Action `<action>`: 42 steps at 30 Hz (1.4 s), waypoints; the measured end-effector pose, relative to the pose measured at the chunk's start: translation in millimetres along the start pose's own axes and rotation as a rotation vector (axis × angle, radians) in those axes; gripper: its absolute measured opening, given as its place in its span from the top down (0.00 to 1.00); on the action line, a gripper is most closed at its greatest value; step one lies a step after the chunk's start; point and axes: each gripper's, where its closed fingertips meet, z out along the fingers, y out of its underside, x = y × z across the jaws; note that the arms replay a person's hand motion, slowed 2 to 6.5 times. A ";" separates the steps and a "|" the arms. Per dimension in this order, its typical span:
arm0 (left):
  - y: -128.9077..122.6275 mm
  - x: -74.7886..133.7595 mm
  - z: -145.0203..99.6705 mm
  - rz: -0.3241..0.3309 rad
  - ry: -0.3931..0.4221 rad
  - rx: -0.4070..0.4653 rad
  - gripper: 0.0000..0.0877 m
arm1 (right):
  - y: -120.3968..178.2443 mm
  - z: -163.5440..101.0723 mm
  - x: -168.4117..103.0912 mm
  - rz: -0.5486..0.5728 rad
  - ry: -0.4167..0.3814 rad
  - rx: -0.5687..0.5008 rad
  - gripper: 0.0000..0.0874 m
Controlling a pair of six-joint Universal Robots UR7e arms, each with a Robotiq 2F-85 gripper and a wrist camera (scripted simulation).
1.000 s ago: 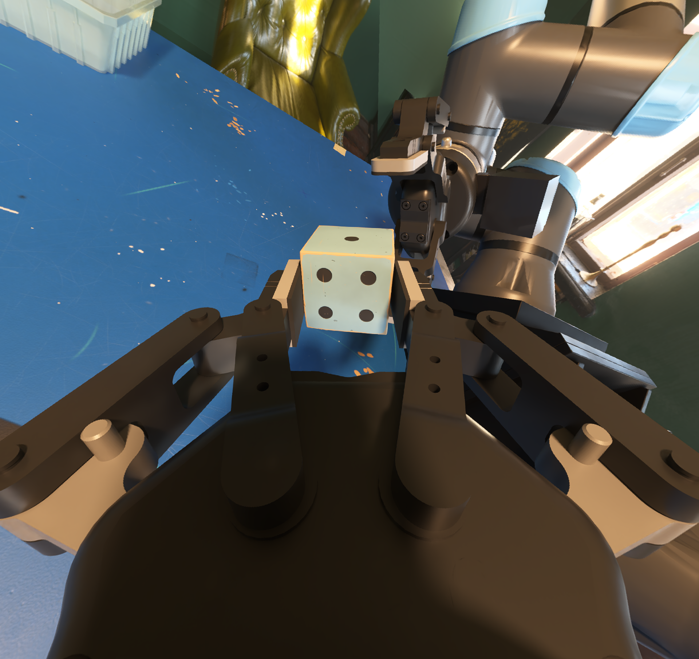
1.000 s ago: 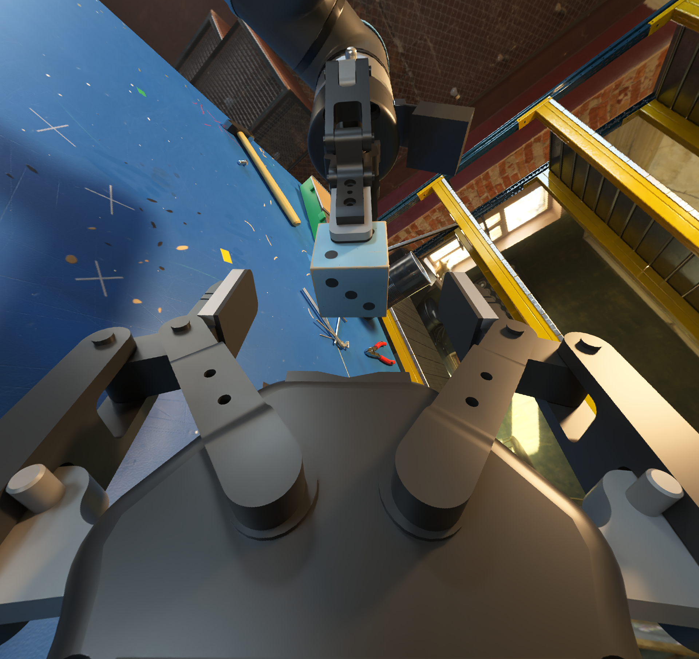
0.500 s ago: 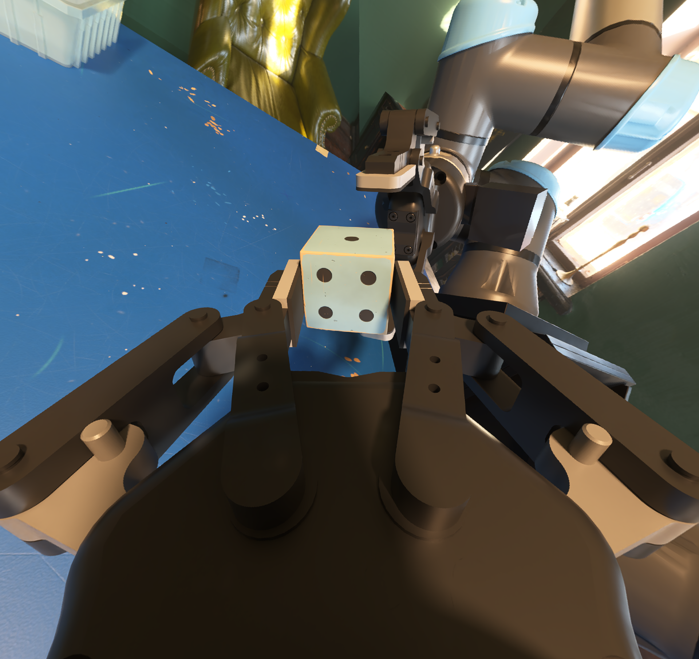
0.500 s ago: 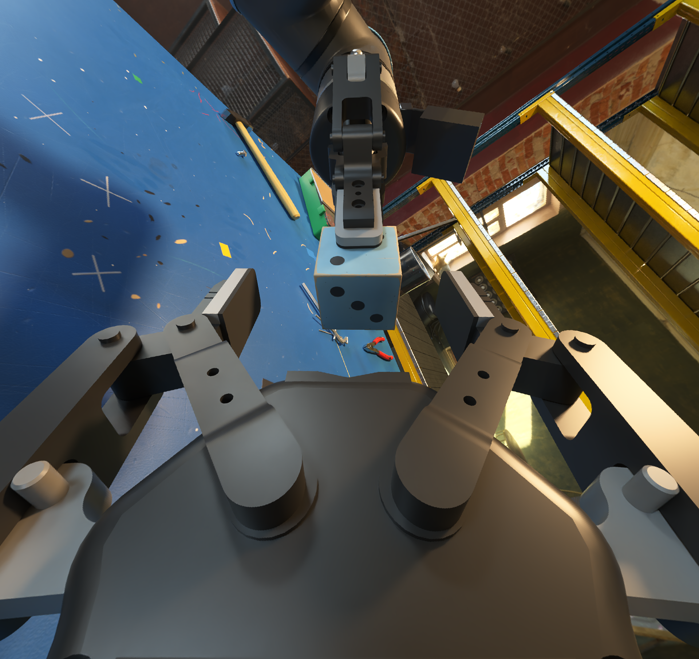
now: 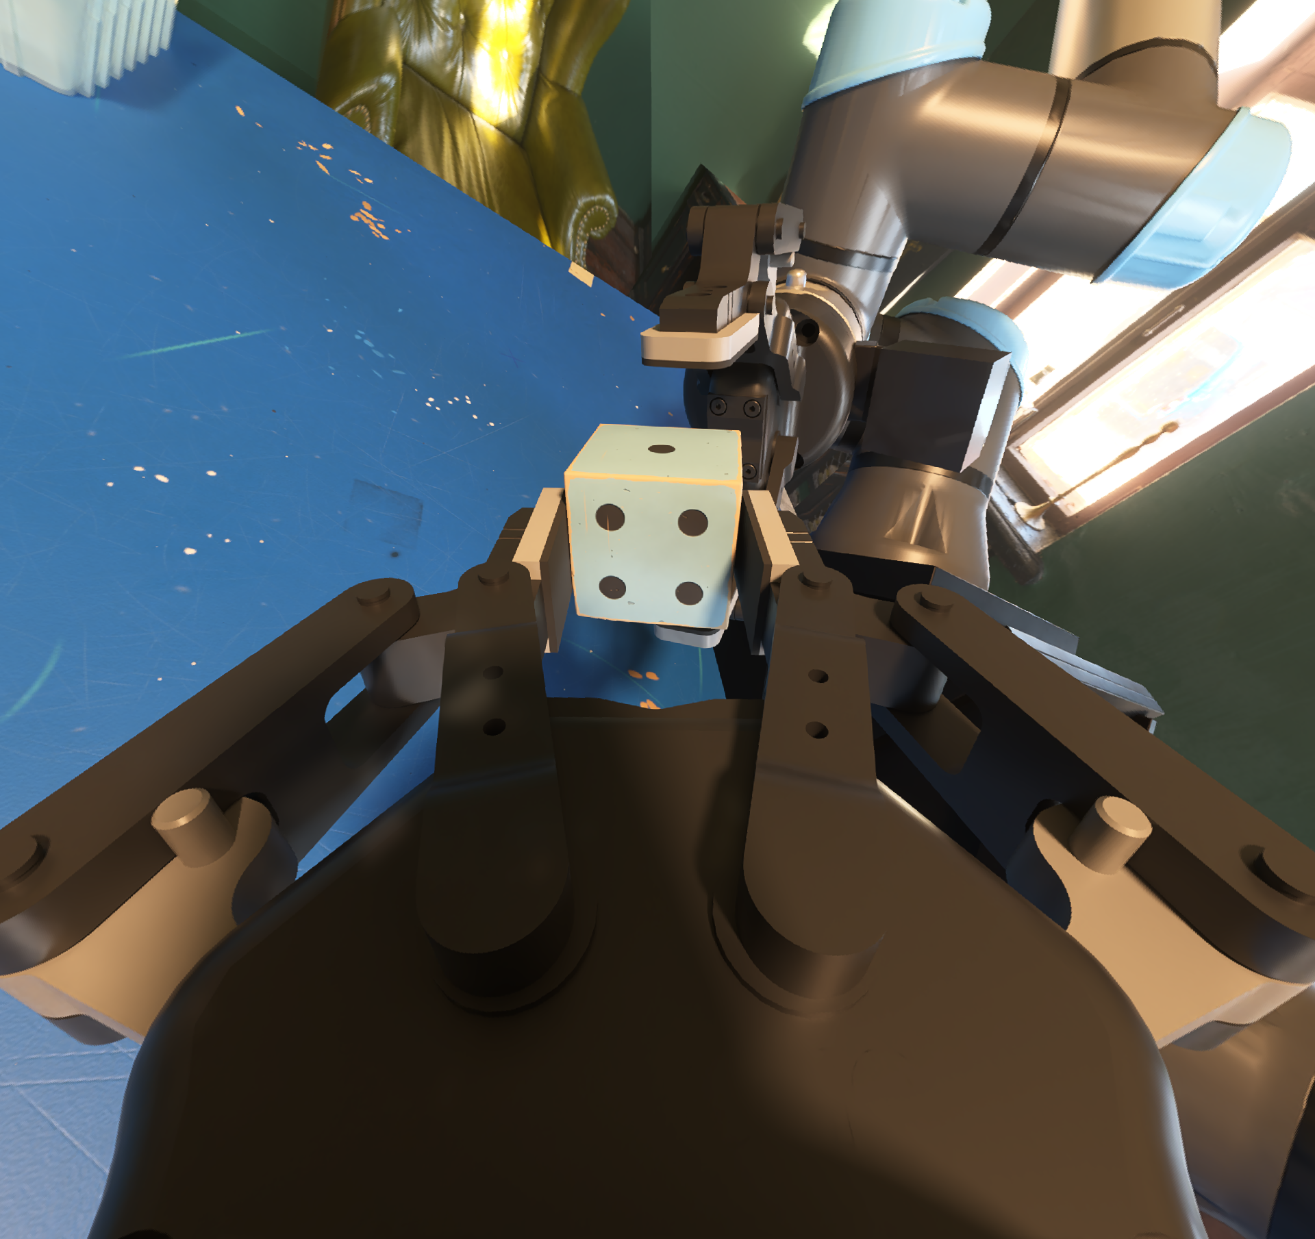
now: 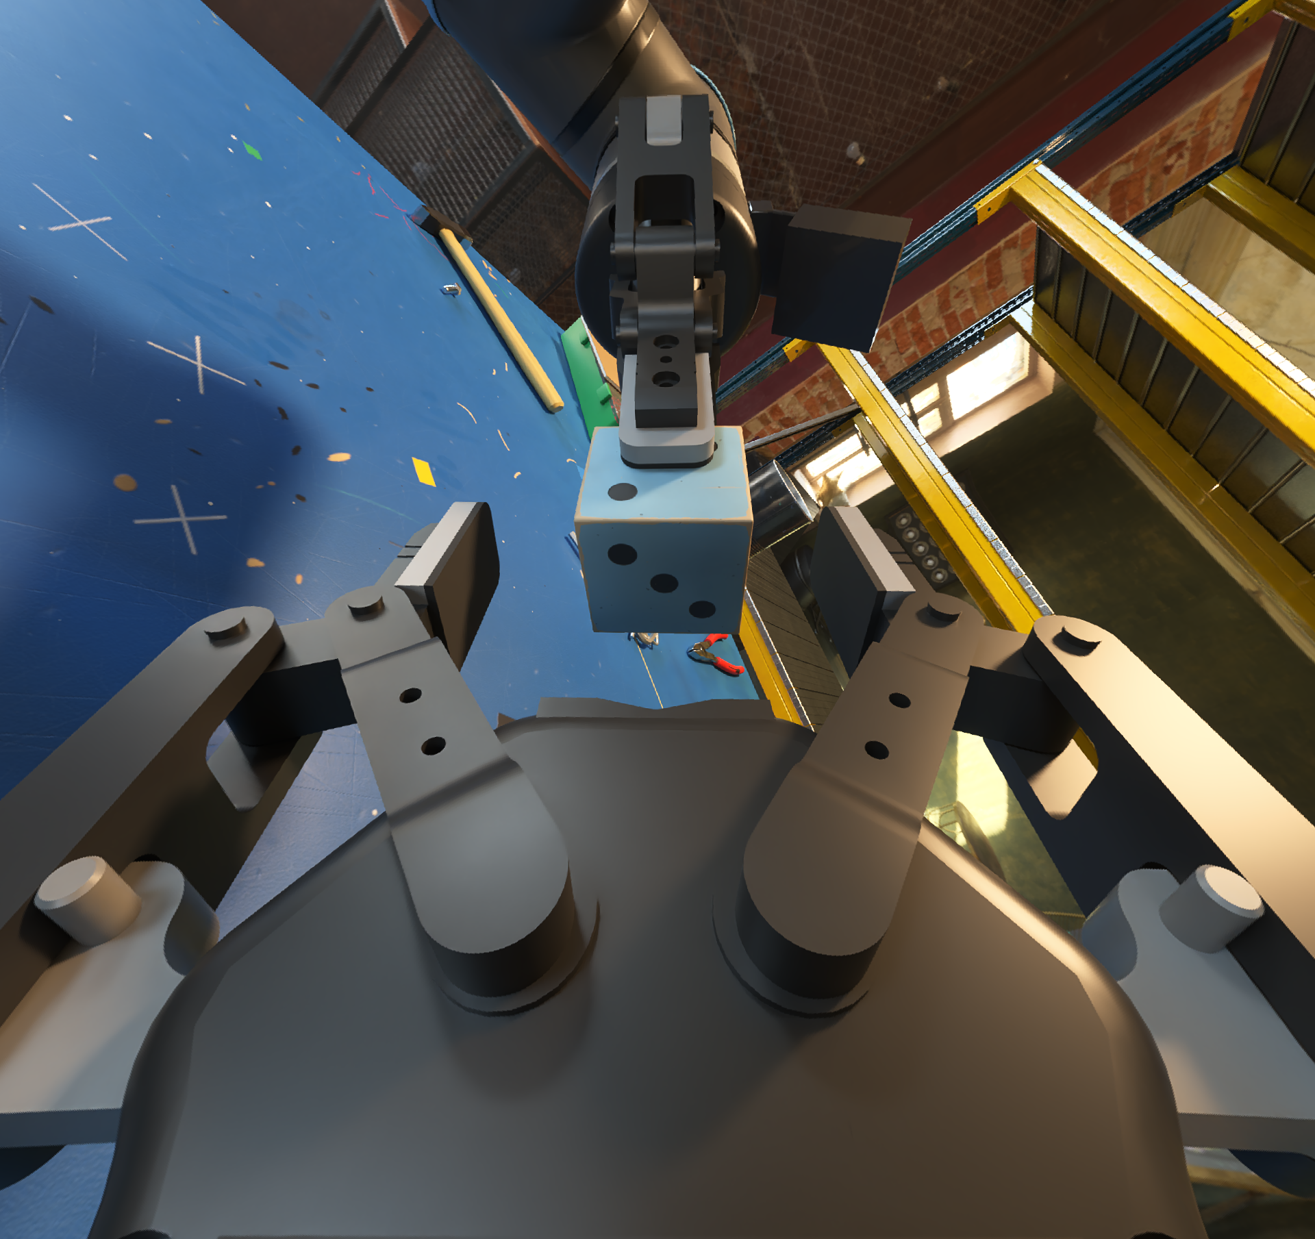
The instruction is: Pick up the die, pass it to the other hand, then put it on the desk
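Your left hand (image 5: pixel 653 564) grips the pale, black-dotted cube die (image 5: pixel 653 541) above the scuffed blue surface (image 5: pixel 213 386); your right hand (image 6: pixel 658 564) is spread wide around it, pads clear.

The die (image 6: pixel 665 550) sits between the right claw's (image 6: pixel 658 568) spread pads, open gaps on both sides. The left claw (image 6: pixel 665 447) blocks the die's far faces; below it, the blue bench (image 6: pixel 213 351) lies well apart.
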 end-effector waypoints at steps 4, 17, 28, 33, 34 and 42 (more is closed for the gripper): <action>0.7 0.6 1.4 -0.004 0.007 -0.003 0.54 | 0.0 -0.1 -1.2 0.000 -0.005 0.003 0.15; 0.0 5.6 4.7 -0.015 0.050 0.006 0.54 | 2.0 0.4 -0.6 -0.016 0.007 -0.004 0.29; -0.9 9.0 6.0 -0.023 0.079 0.015 0.54 | 3.0 1.0 -1.0 -0.018 0.008 -0.008 0.40; -0.6 8.9 6.4 -0.023 0.080 0.013 0.54 | 3.2 1.0 0.0 -0.015 0.014 -0.006 0.47; -0.4 8.8 6.5 -0.023 0.080 0.013 0.54 | 3.3 1.0 0.2 -0.014 0.015 -0.006 0.50; 1.5 8.2 7.2 -0.021 0.078 0.006 0.55 | 3.7 0.9 1.1 -0.010 0.016 -0.005 0.56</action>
